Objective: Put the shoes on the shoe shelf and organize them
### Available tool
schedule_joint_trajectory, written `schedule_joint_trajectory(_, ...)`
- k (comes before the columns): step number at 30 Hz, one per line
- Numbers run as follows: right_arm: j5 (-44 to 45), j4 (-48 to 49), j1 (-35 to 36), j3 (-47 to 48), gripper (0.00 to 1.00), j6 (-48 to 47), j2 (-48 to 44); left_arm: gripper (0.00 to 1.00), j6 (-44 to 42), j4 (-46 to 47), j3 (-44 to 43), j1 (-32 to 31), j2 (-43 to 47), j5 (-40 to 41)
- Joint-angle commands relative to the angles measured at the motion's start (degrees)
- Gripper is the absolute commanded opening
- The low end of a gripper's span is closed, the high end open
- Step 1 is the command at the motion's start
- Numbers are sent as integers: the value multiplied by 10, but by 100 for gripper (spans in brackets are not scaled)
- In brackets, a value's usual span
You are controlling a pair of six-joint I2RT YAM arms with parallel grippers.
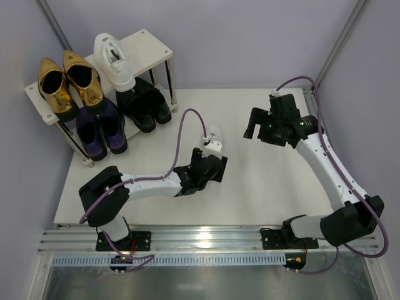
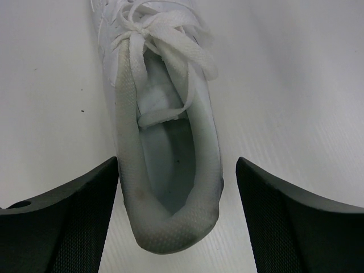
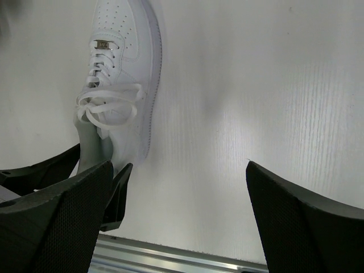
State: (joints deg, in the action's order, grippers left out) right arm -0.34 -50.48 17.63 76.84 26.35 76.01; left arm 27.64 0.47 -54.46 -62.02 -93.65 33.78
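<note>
Sneaker left to shelve: the loose sneaker (image 3: 122, 85) lies on its sole near the middle of the worktop (image 1: 262, 187), toe toward the far edge, heel toward the near edge. It's well apart from the shoe shelf (image 1: 150, 47) in the far left corner.

L gripper (image 2: 177, 165) sits low over the heel w/ jaws spread, one either side of the collar, not clamped. One finger looks v. close to the shoe wall; can't tell if it touches. Coming in at the heel makes sense, I'd judge: narrow, stiff part, laces out of the way.

R gripper (image 3: 179, 170) hangs spread and empty over the worktop's right half, toward the far edge, prob. parked so the arms don't clash.

On the shelf: gold loafers (image 1: 69, 84) top tier left, shelved sneaker (image 1: 115, 59) top tier right, purple pair (image 1: 100, 128) lower left, black pair (image 1: 144, 103) lower right. Only free spot seems to be beside the shelved mate, so this one likely goes there.
</note>
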Motion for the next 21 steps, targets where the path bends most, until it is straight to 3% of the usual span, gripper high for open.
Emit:
schedule_joint_trajectory(1, 1, -8, -11, 4, 98, -19, -31, 80, -7, 41, -22, 2, -14, -46)
schedule_joint_trajectory(13, -8, -9, -40, -12, 98, -33, -50, 82, 27, 13, -25, 2, -54, -13)
schedule_joint_trajectory(16, -10, -9, -42, -12, 98, -33, -50, 73, 36, 9, -25, 2, -49, 8)
schedule_joint_trajectory(21, -10, -7, -42, -11, 98, -35, -51, 30, 68, -3, -31, 2, -38, 43)
